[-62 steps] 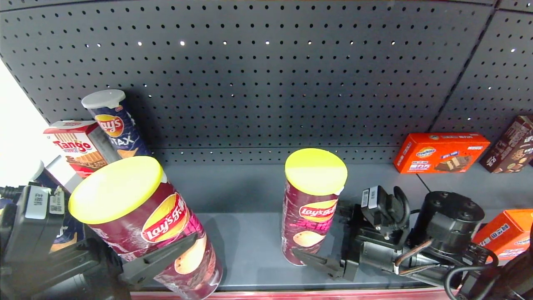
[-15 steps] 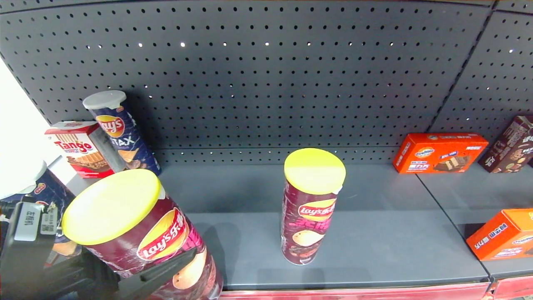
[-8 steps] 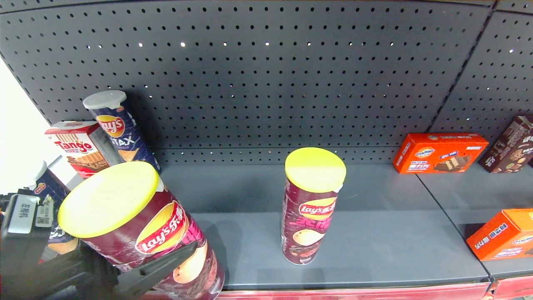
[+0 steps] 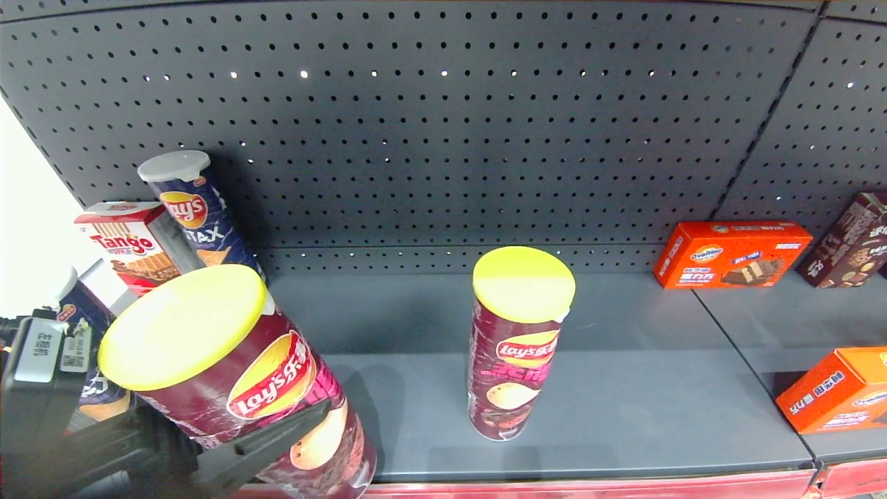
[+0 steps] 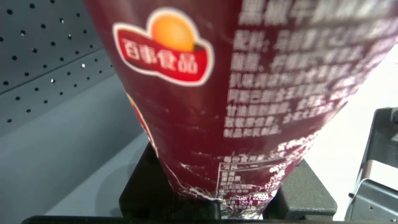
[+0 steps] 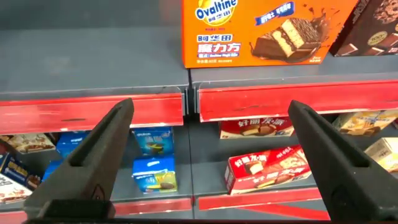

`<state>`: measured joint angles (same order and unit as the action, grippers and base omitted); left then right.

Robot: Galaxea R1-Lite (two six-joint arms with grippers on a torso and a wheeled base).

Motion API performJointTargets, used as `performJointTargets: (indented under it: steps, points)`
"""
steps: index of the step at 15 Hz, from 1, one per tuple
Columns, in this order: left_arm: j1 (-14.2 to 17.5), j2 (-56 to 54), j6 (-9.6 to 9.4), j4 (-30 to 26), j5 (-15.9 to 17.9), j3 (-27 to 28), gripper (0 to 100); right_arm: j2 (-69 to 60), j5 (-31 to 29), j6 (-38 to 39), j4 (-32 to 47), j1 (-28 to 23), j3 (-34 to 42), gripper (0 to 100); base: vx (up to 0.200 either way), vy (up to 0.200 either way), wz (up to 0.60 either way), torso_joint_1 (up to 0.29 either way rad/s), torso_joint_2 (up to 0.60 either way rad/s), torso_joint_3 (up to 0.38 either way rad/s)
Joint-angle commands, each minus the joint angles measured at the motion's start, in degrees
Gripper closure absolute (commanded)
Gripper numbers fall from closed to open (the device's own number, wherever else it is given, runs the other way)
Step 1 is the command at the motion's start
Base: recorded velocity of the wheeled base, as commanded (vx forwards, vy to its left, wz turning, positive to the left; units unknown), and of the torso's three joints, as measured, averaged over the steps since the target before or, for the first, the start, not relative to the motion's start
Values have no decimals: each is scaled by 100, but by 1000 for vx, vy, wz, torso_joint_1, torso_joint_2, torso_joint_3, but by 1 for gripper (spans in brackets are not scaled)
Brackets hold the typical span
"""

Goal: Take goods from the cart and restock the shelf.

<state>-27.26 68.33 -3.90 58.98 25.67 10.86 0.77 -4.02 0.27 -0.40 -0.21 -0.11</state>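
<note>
The left hand (image 4: 274,443) grips a maroon crisp tube with a yellow plastic lid (image 4: 270,384), tilted at the front left edge of the grey metal shelf (image 4: 624,402). The right hand (image 6: 211,112) gapes wide, holding nothing.

At about eight o'clock in the head view, the left arm's wrist block (image 4: 38,402) is matt black and boxy. It carries two white stickers (image 4: 52,350) with dark print and a small square code. From it a flat black finger (image 4: 270,440) tapers to a blunt tip. The left gripper (image 5: 227,196) has a black base plate (image 5: 143,199) with a grey housing (image 5: 380,174) beside it. The right gripper (image 6: 211,109) has two smooth black wedge-shaped fingers (image 6: 87,168).
</note>
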Motion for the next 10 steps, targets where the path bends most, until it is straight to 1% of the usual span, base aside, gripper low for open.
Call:
performJointTargets:
  steps: [1,2,3,5,6,7,8,9,10]
  points:
    - [1,31,47,-9,-1,153,100,-33,-2,0,-4,3,11,0,0,0,0,0,0,0]
    - [45,102,153,-9,-45,232,100,-24,-2,0,-4,3,11,0,0,0,0,0,0,0]
    - [45,190,188,-18,-36,373,100,-24,-2,0,-4,3,11,0,0,0,0,0,0,0]
    - [54,436,197,-9,-45,672,100,-33,-2,0,-4,3,11,0,0,0,0,0,0,0]
    - [124,682,197,-9,-54,1006,100,-33,-2,0,-4,3,11,0,0,0,0,0,0,0]
    - [98,893,197,-9,-54,1287,100,-24,-2,0,-4,3,11,0,0,0,0,0,0,0]
    - [133,972,197,-194,43,1463,100,-24,-2,0,-4,3,11,0,0,0,0,0,0,0]
    - [177,1069,188,-589,210,1726,100,-24,-2,0,-4,3,11,0,0,0,0,0,0,0]
    - [159,1112,144,-914,263,2016,100,-24,-2,0,-4,3,11,0,0,0,0,0,0,0]
